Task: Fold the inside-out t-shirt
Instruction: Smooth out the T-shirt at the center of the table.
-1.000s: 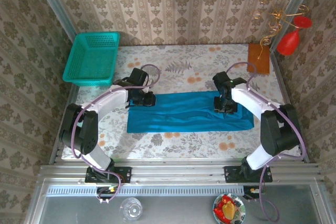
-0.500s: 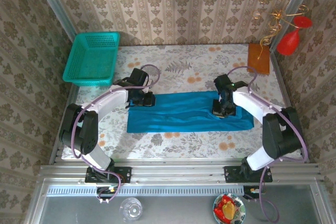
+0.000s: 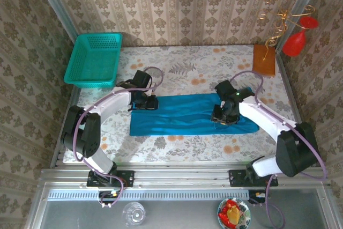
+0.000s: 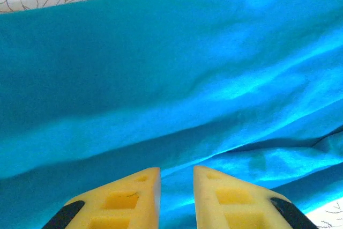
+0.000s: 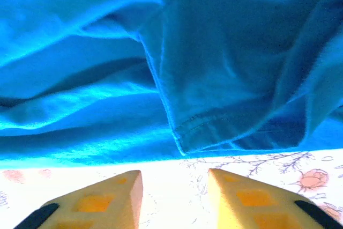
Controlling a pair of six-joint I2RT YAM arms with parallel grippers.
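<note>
T-shirt: plain blue-teal soft cloth t-shirt [image 3: 185,116], lying flat on the table as a long narrow band. Its long side runs 9 to 3 o'clock, at table centre, slightly toward 6 o'clock.
Shirt surface: soft creases run along its length. The 3 o'clock end is lumpier; the right wrist view shows a stitched hem [image 5: 214,124] and a folded-over flap there.
Left gripper: left gripper [image 3: 147,103] at the shirt's 10 o'clock corner; touching the cloth or just over it, cannot tell.
Left jaws: yellow fingers [image 4: 128,194] close together with a thin slit between them and blue cloth behind the slit. Whether they pinch cloth, cannot tell.
Right gripper: right gripper [image 3: 221,117] over the shirt's 3 o'clock part, near its 6 o'clock edge.
Right jaws: yellow fingers [image 5: 102,199] spread, bare table showing between them, tips just short of the hem.
Table: floral-print tabletop [image 3: 187,63]; the shirt is apart from every edge.
Basket: rigid teal plastic mesh basket [image 3: 74,67] at the 10 o'clock corner, well apart from the shirt.
Board: flat orange-brown rectangular board [image 3: 264,60] at the 2 o'clock corner.
Ornament: red shiny ornament [image 3: 295,44] with gold curly wire, past the 2 o'clock corner by the wall.
Front ledge: clear glass [image 3: 133,214] at 7 o'clock and small bowl [image 3: 220,211] with red contents at 5 o'clock, both below the arm bases.
</note>
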